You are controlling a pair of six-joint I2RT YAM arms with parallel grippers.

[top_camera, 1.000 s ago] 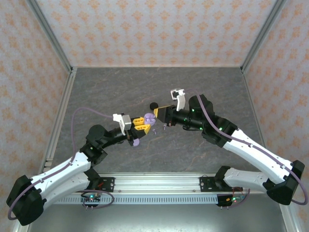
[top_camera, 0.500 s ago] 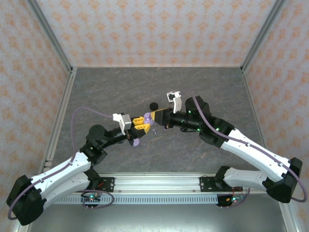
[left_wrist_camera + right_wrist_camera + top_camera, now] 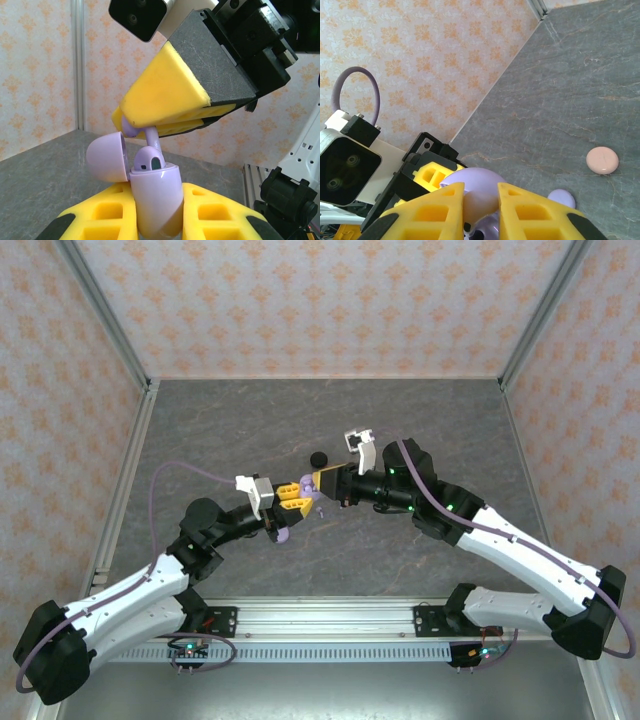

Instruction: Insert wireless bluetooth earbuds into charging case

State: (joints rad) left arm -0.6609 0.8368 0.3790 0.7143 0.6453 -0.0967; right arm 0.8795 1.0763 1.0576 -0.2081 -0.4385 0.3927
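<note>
Left jaws pinch open lavender case; right jaws pinch earbud, stem down at case mouth.

Likely a lab test cell, wallpapered panels, aluminium frame

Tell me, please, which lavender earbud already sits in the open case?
The dark-patched lavender plastic earbud, nested in the lavender case; the other earbud hangs from the right pincer.

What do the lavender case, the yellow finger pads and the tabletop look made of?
Lavender charging case: smooth plastic, soft sheen on lid.
Yellow finger pads: matte, fuzzy-edged, likely foam or rubber.
Tabletop: grey, veined, matte; stone or stone-look laminate, can't tell.
</note>
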